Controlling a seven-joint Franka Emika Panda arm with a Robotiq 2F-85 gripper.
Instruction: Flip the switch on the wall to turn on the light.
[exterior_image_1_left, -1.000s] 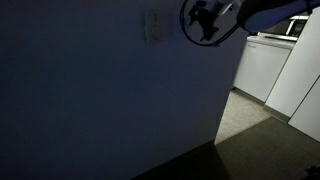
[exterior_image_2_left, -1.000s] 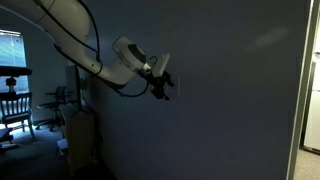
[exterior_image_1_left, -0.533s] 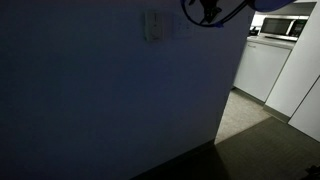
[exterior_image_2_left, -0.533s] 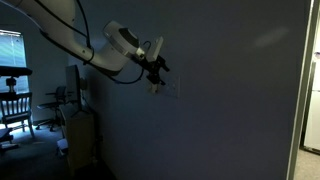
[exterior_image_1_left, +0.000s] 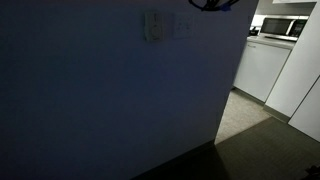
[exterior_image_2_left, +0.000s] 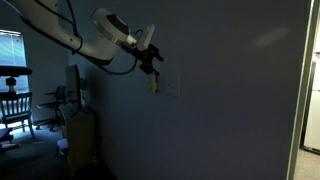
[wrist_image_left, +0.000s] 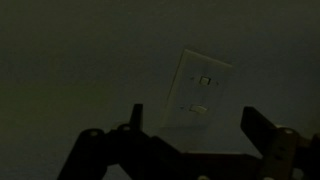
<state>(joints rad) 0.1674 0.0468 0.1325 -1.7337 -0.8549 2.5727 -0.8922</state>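
The room is dark. A white wall switch plate (exterior_image_1_left: 153, 25) sits high on the wall and shows faintly in an exterior view (exterior_image_2_left: 174, 87). In the wrist view the plate (wrist_image_left: 200, 92) carries two small switches, one above the other. My gripper (wrist_image_left: 193, 113) is open and empty, with its two dark fingers either side of the plate and clear of it. In an exterior view my gripper (exterior_image_2_left: 152, 68) hangs just above and beside the plate. In an exterior view only its tip (exterior_image_1_left: 212, 4) shows at the top edge.
The wall ends at a corner that opens onto a lit kitchen with white cabinets (exterior_image_1_left: 262, 68) and a microwave (exterior_image_1_left: 287, 28). A low cabinet (exterior_image_2_left: 80, 138), a chair (exterior_image_2_left: 14, 105) and a window (exterior_image_2_left: 10, 48) stand behind the arm.
My gripper has risen along the wall and drawn back from the switch plate, nearly leaving the top of one exterior view. The room stays dark.
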